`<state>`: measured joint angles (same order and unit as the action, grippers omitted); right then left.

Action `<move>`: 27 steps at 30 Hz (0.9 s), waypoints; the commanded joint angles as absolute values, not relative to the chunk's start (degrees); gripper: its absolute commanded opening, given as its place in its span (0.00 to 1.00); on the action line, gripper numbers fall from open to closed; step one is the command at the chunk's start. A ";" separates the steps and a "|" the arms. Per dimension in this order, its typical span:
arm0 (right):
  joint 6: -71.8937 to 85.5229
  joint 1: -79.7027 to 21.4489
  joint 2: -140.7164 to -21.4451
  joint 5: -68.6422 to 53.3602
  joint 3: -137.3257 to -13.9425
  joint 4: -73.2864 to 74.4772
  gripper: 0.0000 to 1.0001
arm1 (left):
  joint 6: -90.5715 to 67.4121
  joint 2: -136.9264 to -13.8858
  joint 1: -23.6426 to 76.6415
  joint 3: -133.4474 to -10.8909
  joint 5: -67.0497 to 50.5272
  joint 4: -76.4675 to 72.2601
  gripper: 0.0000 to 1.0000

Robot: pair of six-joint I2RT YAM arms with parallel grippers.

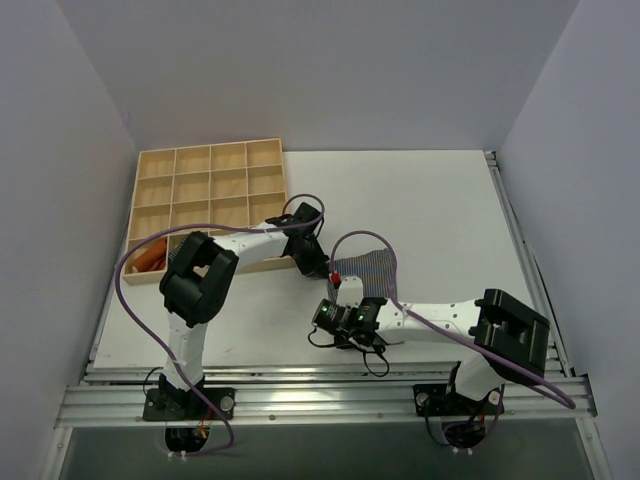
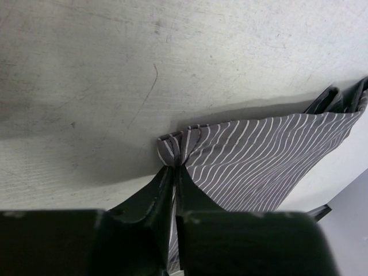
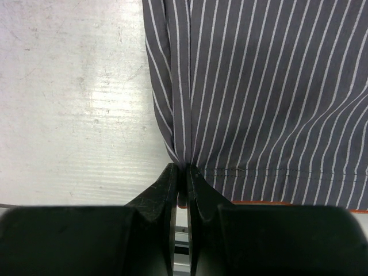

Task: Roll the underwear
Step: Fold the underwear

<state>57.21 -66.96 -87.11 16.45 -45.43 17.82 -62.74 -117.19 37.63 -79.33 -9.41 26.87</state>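
The underwear [image 1: 376,268] is a dark grey cloth with thin white stripes, lying flat on the white table just right of centre. My left gripper [image 1: 320,264] comes at it from the left. In the left wrist view the left gripper [image 2: 174,167] is shut on a bunched corner of the underwear [image 2: 264,155]. My right gripper [image 1: 343,293] reaches it from the near side. In the right wrist view the right gripper [image 3: 184,168] is shut on the cloth's near hem, with the underwear [image 3: 259,86] spreading away from it.
A wooden compartment tray [image 1: 210,185] stands at the back left. An orange cloth [image 1: 150,259] lies in its near left compartment. Purple cables loop over both arms. Grey walls close in the table on the left, the back and the right.
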 commanded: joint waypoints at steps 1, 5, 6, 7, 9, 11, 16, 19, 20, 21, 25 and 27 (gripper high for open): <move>58.01 -68.03 -85.87 17.49 -46.84 21.27 0.00 | -61.35 -119.27 38.06 -79.72 -6.94 29.09 0.09; 58.09 -69.08 -85.61 17.58 -47.20 21.36 0.00 | -59.59 -116.99 38.06 -80.68 -5.72 31.02 0.02; 58.27 -69.69 -85.34 17.75 -47.28 21.27 0.00 | -58.63 -116.20 38.06 -80.94 -4.41 32.33 0.02; 58.45 -70.13 -85.34 17.84 -47.37 21.10 0.00 | -58.10 -115.32 37.97 -81.03 -3.52 32.95 0.02; 58.54 -71.10 -85.17 18.54 -47.99 21.09 0.00 | -56.79 -112.33 38.06 -80.86 -2.29 34.36 0.02; 59.32 -72.77 -85.17 19.16 -49.21 21.44 0.00 | -56.34 -109.88 37.97 -79.72 -1.58 35.15 0.02; 60.64 -75.58 -84.73 20.21 -50.19 19.43 0.00 | -55.37 -106.09 37.97 -76.91 -0.62 39.55 0.02; 61.35 -76.11 -84.81 20.30 -50.18 18.02 0.00 | -55.20 -103.02 37.97 -75.41 2.89 42.27 0.02; 61.26 -76.03 -84.81 20.39 -50.27 17.58 0.00 | -54.85 -101.62 37.97 -75.41 4.64 43.75 0.02; 61.17 -76.03 -84.64 20.48 -50.36 17.40 0.00 | -54.50 -100.99 37.88 -75.58 5.09 44.20 0.02; 61.17 -75.76 -83.68 21.01 -49.14 15.91 0.00 | -53.35 -100.19 37.97 -78.57 5.54 46.05 0.02; 61.17 -74.71 -82.54 20.83 -48.34 14.68 0.00 | -52.91 -101.07 38.23 -80.84 5.89 47.72 0.02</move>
